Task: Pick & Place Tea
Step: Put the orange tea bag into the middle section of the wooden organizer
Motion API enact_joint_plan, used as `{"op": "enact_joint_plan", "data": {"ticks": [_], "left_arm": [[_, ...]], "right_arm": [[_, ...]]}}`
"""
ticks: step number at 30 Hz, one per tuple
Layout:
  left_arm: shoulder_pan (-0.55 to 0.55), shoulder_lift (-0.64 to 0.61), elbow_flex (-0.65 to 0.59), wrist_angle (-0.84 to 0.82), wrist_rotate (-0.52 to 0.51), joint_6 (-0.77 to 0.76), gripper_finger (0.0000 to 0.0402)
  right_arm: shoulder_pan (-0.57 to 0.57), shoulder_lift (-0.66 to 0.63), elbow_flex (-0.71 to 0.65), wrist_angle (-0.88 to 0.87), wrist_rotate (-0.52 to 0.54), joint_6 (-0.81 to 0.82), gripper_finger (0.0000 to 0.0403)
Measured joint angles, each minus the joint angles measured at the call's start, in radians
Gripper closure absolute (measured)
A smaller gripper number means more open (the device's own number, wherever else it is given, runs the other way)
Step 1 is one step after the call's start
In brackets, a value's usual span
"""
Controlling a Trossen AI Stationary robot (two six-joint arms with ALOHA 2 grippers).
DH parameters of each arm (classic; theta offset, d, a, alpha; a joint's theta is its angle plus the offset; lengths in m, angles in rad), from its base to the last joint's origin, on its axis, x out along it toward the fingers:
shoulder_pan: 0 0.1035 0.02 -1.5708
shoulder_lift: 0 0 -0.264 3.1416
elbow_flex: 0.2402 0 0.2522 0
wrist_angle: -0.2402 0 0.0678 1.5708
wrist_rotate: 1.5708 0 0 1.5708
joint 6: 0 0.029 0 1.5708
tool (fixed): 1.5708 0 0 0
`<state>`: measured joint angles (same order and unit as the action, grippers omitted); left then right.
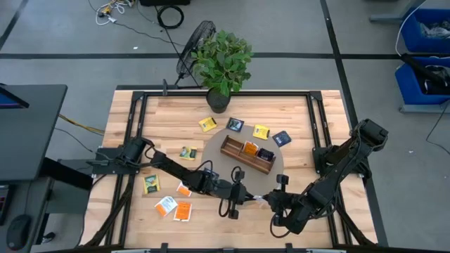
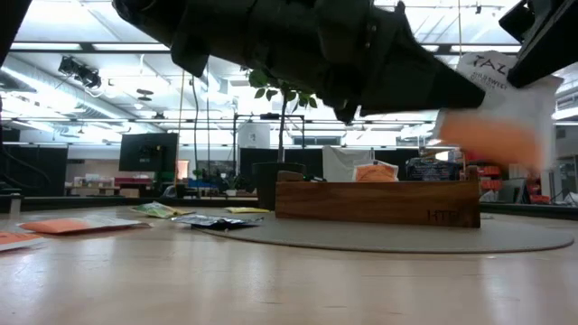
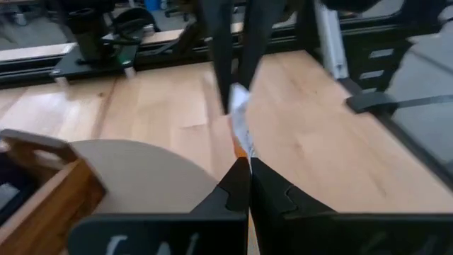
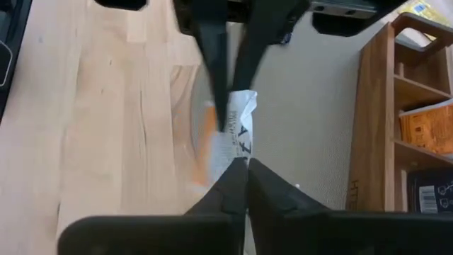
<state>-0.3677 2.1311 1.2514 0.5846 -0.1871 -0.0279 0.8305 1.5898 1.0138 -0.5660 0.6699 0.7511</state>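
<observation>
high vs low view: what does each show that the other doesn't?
Only the high view shows both arms whole, the left gripper and right gripper meeting fingertip to fingertip on one white-and-orange packet, and the loose packets, like the blue packet, spread over the table.

Only the low view shows the held packet's printed face, lifted clear of the tabletop, and the room behind.

Both show the wooden box on the round mat, the potted plant beyond it, and packets lying flat at the left.

The wooden box (image 1: 247, 154) sits on the round mat (image 1: 211, 149), with tea packets (image 1: 207, 124) scattered around.
</observation>
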Motion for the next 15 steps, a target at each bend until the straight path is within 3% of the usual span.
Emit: {"op": "enact_joint_plan", "data": {"ticks": [5, 15], "left_arm": [[-0.013, 0.0, -0.05, 0.123, 0.03, 0.01, 0.0386], [-0.016, -0.181, -0.385, 0.445, 0.052, -0.038, 0.0384]], "right_arm": [[0.033, 0.0, -0.005, -0.004, 0.049, 0.026, 0.0399], [0.046, 0.0, -0.01, -0.052, 0.075, 0.076, 0.0402]]}}
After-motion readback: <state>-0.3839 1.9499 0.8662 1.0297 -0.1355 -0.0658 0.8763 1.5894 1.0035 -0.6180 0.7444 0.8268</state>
